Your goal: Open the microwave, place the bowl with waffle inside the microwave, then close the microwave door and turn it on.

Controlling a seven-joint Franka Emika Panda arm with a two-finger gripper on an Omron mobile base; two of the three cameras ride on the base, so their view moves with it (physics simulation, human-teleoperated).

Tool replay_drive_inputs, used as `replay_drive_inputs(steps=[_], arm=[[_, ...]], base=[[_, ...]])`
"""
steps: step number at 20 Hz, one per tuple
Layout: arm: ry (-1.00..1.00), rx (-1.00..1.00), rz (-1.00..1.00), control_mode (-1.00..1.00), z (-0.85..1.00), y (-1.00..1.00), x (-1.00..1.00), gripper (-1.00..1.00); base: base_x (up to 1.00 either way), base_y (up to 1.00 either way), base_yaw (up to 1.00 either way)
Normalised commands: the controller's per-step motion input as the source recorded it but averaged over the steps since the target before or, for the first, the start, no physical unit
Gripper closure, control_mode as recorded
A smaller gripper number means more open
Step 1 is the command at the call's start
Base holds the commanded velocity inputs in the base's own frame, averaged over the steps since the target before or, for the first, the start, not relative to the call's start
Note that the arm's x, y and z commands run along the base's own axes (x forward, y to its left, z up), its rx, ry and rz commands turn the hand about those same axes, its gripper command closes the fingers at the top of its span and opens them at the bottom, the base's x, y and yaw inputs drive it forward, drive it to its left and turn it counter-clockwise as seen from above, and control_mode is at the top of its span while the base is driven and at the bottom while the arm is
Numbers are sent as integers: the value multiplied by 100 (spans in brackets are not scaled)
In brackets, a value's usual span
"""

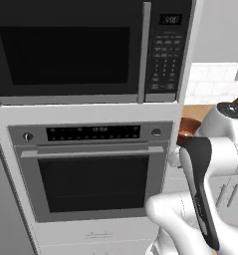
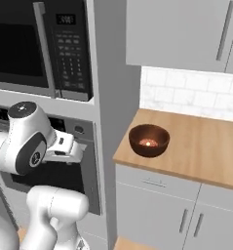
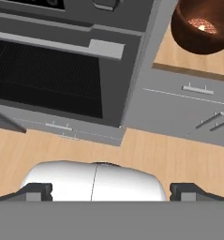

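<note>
Claw (image 3: 111,191) open wide, empty. Microwave door (image 1: 70,50) shut, above claw; we judge it stiff, hinged, so pull vertical bar handle (image 1: 145,52). Bowl (image 3: 203,27) with waffle (image 3: 201,26) on counter (image 2: 201,146), ahead-right of claw; rigid, light, we'd pinch rim.

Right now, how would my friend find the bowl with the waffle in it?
Find the tall grey column holding the black microwave above the steel oven. Just right of it is a wooden counter under white tiles. The bowl sits near the counter's left end: round, dark reddish-brown, with a small orange waffle inside.
</note>
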Motion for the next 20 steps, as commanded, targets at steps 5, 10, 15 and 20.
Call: replay_drive_inputs(steps=[5, 10, 15, 20], arm=[[0, 0, 0, 100, 0, 0, 0, -100], [0, 0, 0, 100, 0, 0, 0, -100], [0, 0, 0, 100, 0, 0, 0, -100], [-4, 0, 3, -100, 4, 0, -1, -100]], base=[[-7, -58, 27], [-4, -29, 37], [0, -9, 42], [-1, -4, 28]])
